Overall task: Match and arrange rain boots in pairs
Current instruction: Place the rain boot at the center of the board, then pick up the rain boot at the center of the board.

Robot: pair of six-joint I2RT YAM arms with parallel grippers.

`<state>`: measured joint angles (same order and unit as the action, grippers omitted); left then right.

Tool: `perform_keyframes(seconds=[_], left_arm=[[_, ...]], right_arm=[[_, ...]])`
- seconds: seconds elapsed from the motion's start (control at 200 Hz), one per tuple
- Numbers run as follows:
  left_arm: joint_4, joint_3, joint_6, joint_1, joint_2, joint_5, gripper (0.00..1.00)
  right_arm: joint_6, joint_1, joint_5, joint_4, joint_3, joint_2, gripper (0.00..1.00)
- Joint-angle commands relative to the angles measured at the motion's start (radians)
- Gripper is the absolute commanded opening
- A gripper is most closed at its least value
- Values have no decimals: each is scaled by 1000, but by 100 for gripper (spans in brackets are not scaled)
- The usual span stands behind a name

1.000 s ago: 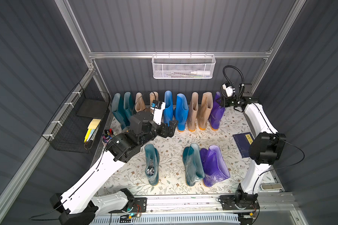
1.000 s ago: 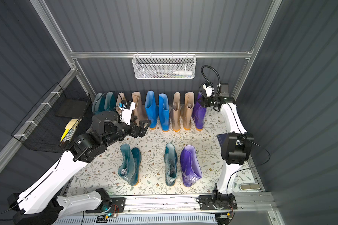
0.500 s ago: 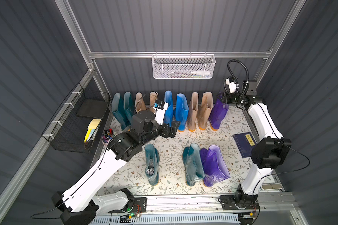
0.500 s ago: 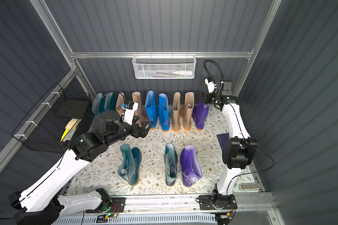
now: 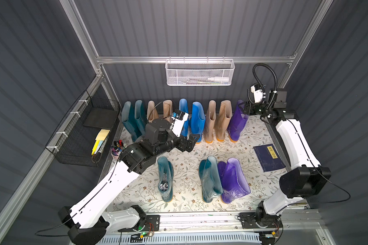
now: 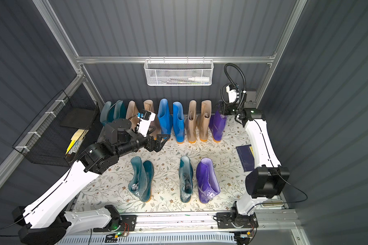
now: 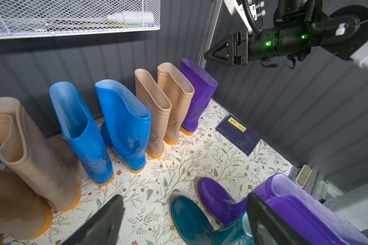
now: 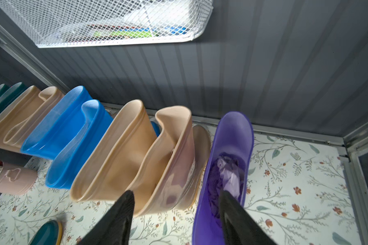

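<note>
Purple's one colour that isn't paired up. Closest to the arm bases, the front purple boot [image 5: 234, 182] stands on the tabletop [image 5: 185, 167] touching a teal boot [image 5: 209, 180]. A second teal boot [image 5: 165, 180] stands apart from them on the left arm's side. Just behind that row the left end effector [image 5: 191, 143] hovers over bare tabletop, spread wide and carrying nothing.

Along the far wall the row runs teal pair [image 5: 132, 121], beige pair [image 5: 168, 107], blue pair [image 5: 198, 118], another beige pair [image 5: 223, 116]. Then there's a lone back purple boot [image 5: 238, 123], upright at the right end. The right end effector [image 7: 208, 55] hangs above its top, a bit to the side. Its jaws are parted and, going by the left wrist view, it grips nothing.

My read: the back boot is placed, so the step now is backing off and fetching its mate. I'd go straight up first so a finger doesn't snag the rim and tip the boot into the beige ones. For the front purple one, pinch the shaft wall near the top with one finger inside. Lift it high enough to clear the teal neighbour, then set it at the row's right end with the toe matching. Watch the dark blue book [image 5: 268, 157] lying near there.
</note>
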<state>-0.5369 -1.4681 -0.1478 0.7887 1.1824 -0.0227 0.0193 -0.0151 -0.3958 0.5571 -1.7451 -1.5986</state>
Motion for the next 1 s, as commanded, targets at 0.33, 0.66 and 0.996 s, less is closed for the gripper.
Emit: perform_keyframes(seconds=[0.33, 0.66, 0.996], left_arm=[[97, 141, 67, -1, -78, -217, 87], [195, 250, 51, 4, -115, -340, 87], [221, 292, 29, 5, -123, -327, 87]], right_arm=[[86, -172, 158, 160, 255, 462, 73], [147, -317, 220, 446, 323, 700, 75], [286, -439, 197, 603, 452, 820, 76]])
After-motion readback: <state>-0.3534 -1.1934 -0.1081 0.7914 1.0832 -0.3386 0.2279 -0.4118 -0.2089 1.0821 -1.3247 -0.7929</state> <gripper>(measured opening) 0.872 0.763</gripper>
